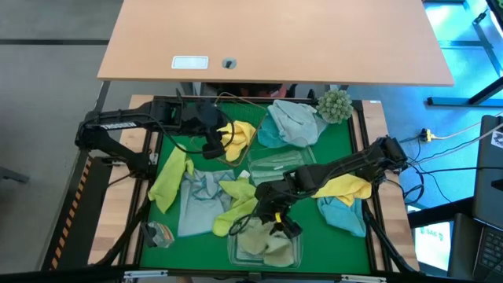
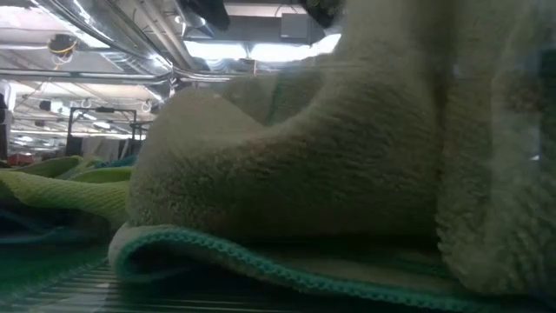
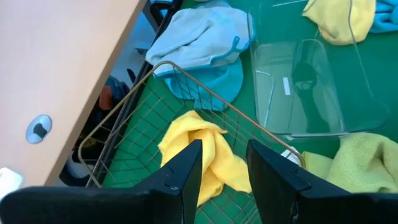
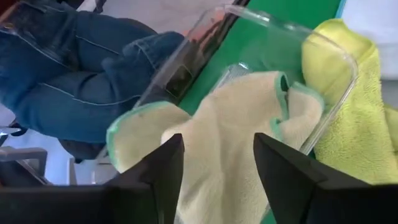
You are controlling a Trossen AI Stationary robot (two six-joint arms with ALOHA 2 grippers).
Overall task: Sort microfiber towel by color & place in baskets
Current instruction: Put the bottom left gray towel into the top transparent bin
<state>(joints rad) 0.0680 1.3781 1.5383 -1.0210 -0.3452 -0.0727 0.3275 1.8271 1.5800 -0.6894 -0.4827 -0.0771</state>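
My left gripper (image 1: 214,143) (image 3: 224,171) is open, high above a yellow towel (image 3: 205,152) that lies in the brown wire basket (image 3: 186,78) at the far left of the mat. My right gripper (image 1: 277,214) (image 4: 217,168) is open, above a pale olive towel with a teal hem (image 4: 211,137) (image 2: 347,174). That towel lies bunched in the clear tub (image 1: 263,245) (image 4: 292,34) at the near edge. A second clear tub (image 1: 277,165) (image 3: 311,87) stands mid-table. Loose lime (image 1: 169,177), light blue (image 1: 292,124), yellow (image 1: 346,187) and teal (image 1: 346,214) towels lie on the mat.
A fuzzy ball plant (image 1: 335,104) stands at the far right corner. A grey-blue towel (image 1: 200,196) and a lime one (image 1: 236,206) lie between the arms. A wooden desk (image 1: 275,39) lies beyond the far edge. A person in jeans (image 4: 81,68) is beside the near tub.
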